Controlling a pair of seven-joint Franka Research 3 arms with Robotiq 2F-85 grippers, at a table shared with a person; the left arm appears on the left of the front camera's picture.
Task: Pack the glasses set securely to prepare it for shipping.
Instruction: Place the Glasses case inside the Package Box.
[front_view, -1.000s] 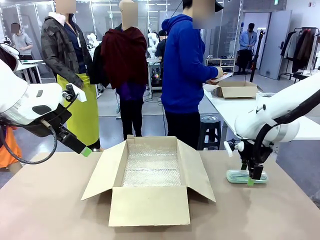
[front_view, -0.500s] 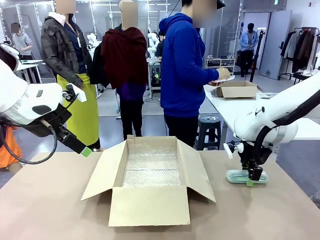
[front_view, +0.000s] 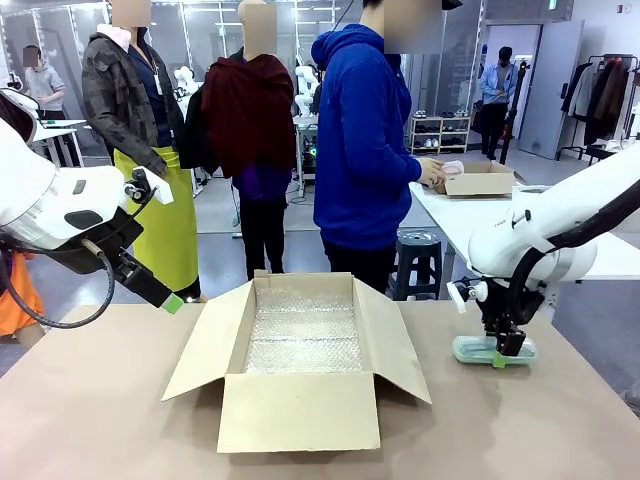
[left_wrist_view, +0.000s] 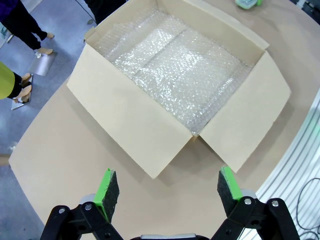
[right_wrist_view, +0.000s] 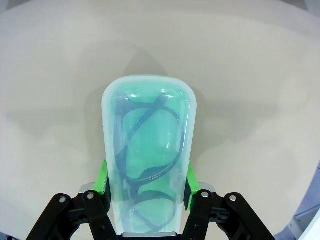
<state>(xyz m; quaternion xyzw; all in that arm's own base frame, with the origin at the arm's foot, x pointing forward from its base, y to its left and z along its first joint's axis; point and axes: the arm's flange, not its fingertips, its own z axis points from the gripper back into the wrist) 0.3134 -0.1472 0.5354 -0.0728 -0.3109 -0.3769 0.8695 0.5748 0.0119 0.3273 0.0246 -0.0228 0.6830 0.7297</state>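
Your right gripper (right_wrist_view: 146, 183) grips the mint case (right_wrist_view: 147, 140), barely shifted in a second.
Pads press both long sides, with the case resting on the table (front_view: 100, 420) at lower right and ready to lift toward the box (front_view: 300, 410). The left gripper (left_wrist_view: 167, 187) at upper left gapes, empty.

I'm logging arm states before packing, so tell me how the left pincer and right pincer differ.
The left pincer stands open and empty; the right pincer is shut on the mint green glasses case. The left pincer hangs above the table, left of the cardboard box; the right pincer is down at the tabletop, right of the box. Both have green pads.
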